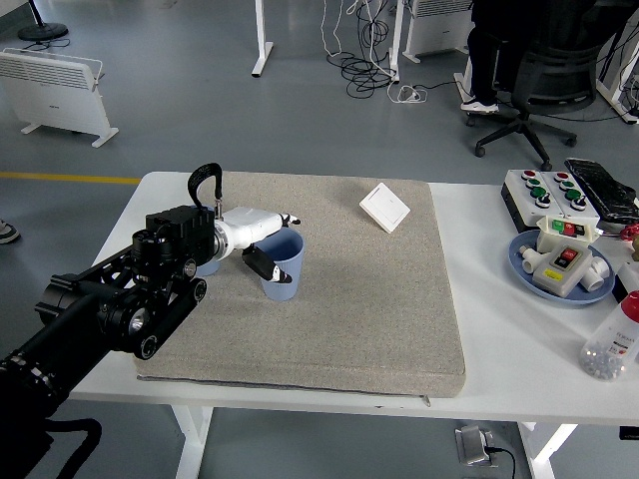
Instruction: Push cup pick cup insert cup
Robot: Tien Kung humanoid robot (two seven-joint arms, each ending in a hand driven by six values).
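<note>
Head view. A blue cup [281, 264] stands upright on the grey mat [379, 299], left of the mat's centre; a second blue cup [207, 265] is largely hidden behind the wrist, just to the left of the first. The cup in front looks to be thin plastic: probably light, finely ribbed and easily squashed or tipped, so a gentle pinch across the rim or upper wall seems the sensible hold, with little squeeze.

The left hand [262, 241] reaches in from the lower left, its white palm level with the cup's mouth. The thumb lies over the near wall and the fingers [288, 220] run along the far rim, so the hand brackets the top of the cup; whether it truly grips or only touches cannot be told. The forearm slopes up from the table's near left corner. The right hand is out of sight.

A white switch plate [384, 207] lies well apart at the mat's far side.
</note>
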